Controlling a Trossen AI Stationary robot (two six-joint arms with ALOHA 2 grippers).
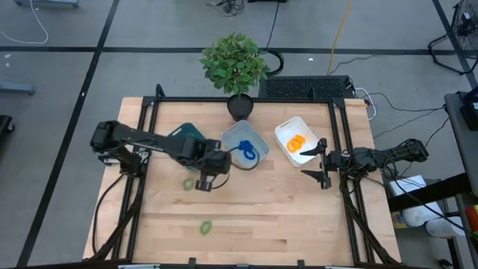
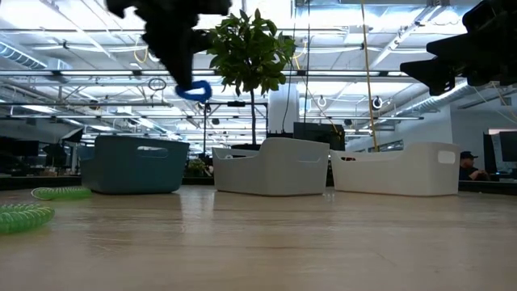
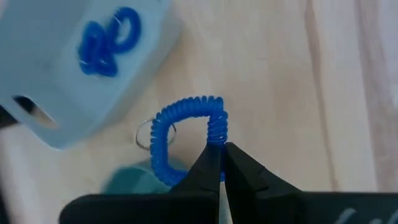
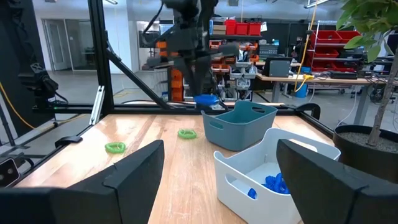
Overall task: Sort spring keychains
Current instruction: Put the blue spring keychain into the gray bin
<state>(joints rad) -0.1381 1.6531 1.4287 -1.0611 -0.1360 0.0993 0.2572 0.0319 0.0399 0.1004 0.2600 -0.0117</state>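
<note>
My left claw, clenched on a blue spring keychain, hangs with the grey-blue bin at two o'clock.

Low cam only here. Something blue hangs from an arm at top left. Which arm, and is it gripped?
Observer: The left gripper. Its jaws are shut on one end of a blue keychain.
Operator: Is it over a bin?
Observer: No. In the high view it hangs over wood beside the grey-blue bin, not above it.
Operator: What's in the bins?
Observer: Blue keychains lie in the grey-blue bin and orange keychains in the white bin. The right gripper is open beside the white bin.
</note>
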